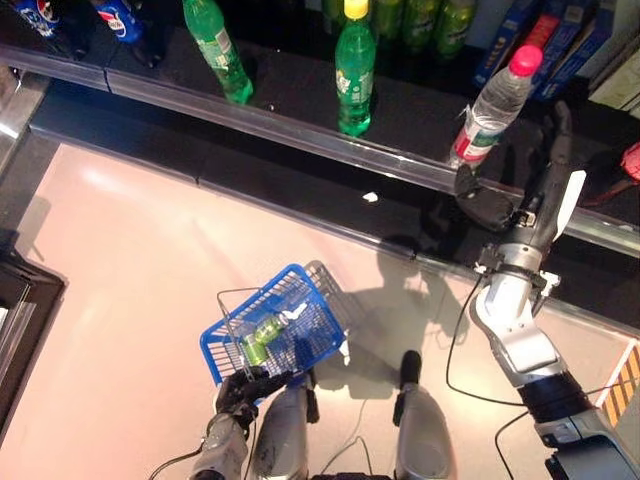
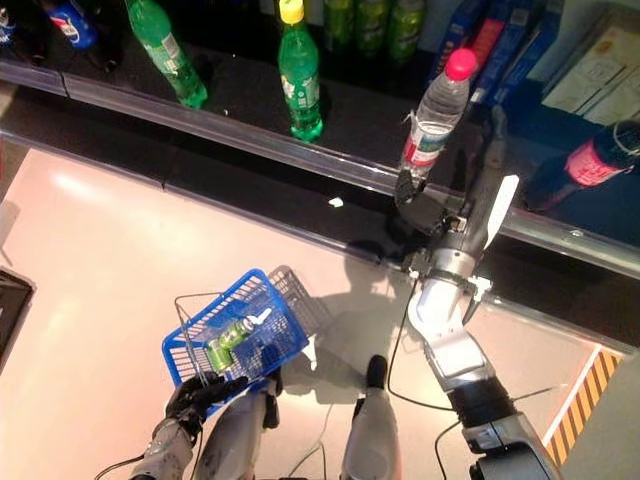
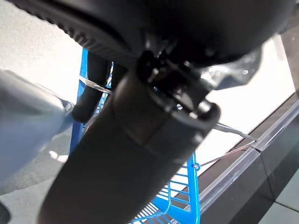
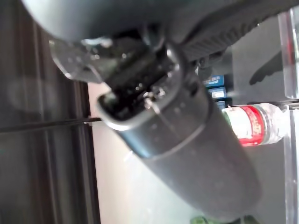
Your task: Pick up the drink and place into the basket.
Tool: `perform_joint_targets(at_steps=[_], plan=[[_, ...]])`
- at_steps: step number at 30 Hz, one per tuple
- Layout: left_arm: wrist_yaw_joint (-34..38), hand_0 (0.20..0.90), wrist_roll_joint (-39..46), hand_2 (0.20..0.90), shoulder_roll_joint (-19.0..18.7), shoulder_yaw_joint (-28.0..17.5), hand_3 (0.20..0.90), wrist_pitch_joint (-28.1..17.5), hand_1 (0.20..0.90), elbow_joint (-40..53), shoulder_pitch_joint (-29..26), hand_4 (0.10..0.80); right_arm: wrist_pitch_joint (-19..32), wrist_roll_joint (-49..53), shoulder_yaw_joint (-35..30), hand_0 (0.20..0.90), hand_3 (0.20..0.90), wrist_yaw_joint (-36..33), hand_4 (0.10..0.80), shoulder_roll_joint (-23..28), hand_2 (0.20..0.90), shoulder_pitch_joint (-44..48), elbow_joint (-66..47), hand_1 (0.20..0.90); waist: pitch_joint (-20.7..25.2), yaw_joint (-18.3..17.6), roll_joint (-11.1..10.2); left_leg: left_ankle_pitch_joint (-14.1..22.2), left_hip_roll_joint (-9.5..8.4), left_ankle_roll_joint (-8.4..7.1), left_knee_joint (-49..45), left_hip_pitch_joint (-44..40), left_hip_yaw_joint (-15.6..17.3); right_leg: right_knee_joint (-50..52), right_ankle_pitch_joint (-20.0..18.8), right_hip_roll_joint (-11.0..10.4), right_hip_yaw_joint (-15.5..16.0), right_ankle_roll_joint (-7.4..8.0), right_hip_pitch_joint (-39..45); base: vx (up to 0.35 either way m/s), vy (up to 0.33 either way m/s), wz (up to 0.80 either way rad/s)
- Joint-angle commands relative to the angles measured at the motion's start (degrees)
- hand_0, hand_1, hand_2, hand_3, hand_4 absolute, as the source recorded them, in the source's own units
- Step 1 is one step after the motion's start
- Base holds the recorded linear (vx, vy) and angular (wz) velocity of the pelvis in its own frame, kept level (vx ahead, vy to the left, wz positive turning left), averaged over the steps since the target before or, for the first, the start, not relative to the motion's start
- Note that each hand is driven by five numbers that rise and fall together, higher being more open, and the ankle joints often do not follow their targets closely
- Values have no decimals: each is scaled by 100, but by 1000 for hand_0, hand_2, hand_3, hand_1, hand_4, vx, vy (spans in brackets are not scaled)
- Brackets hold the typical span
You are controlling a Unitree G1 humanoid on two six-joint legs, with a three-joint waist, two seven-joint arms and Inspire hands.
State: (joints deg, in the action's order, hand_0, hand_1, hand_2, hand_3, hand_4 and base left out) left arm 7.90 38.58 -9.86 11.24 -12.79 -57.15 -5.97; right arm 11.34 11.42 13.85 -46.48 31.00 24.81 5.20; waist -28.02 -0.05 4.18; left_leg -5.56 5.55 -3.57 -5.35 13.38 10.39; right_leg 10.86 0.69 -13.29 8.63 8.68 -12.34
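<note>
Two surfaces: a pale, glossy floor (image 1: 120,300) below us and a dark shelf (image 1: 290,95) across the top, edged with a clear rail (image 1: 300,135).
Drink: the clear bottle (image 1: 495,100), with a pink cap and a red label, is on the shelf and stands upright, well apart from the basket.
Right hand: our right hand (image 1: 527,213) is up at the shelf just beside the clear bottle's foot, with its fingers (image 1: 556,140) straight and spread wide. We cannot tell whether it touches the bottle.
Left hand: our left hand (image 1: 245,388) is curled tight on the blue basket (image 1: 318,305) at its near edge and holds it above the floor.
Basket contents: we count two green cans (image 1: 256,349) lying inside.
Shelf count: one clear bottle and two green bottles (image 1: 355,70) at the front, one of them yellow-capped. More stand behind, but they are too dark to count.
Only in the left wrist view: fingers (image 3: 91,93) hooked round the basket's thin wire handle (image 3: 96,85).
Only in the right wrist view: the clear bottle's label seen close, past the thumb (image 4: 187,140).
</note>
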Motion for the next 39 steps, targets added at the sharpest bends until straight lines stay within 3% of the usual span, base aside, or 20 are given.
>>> perform_joint_targets(at_steps=[1,17,39], plan=[[32,300,99,300,-274,150,200,-282,300,255,348,100,476,-5,-389,900,900,-110,800,132,900,798,-398,900,135,73,-91,716,-98,-42,-999,234,-417,206,-181,66,122,-391,-439,-45,8,0],[189,300,267,300,-234,412,200,-270,300,511,48,100,313,596,-596,900,900,-451,800,65,900,1999,281,900,-177,177,129,550,-168,-38,-946,641,-448,282,-246,94,124,-446,-895,-7,0,0],[132,300,339,300,-330,665,200,-97,300,721,27,100,-117,1024,-330,900,900,-236,800,559,900,3549,1247,900,-177,391,366,536,-270,-30,-1010,941,-559,458,-167,71,114,-494,-1250,18,-5,-2]])
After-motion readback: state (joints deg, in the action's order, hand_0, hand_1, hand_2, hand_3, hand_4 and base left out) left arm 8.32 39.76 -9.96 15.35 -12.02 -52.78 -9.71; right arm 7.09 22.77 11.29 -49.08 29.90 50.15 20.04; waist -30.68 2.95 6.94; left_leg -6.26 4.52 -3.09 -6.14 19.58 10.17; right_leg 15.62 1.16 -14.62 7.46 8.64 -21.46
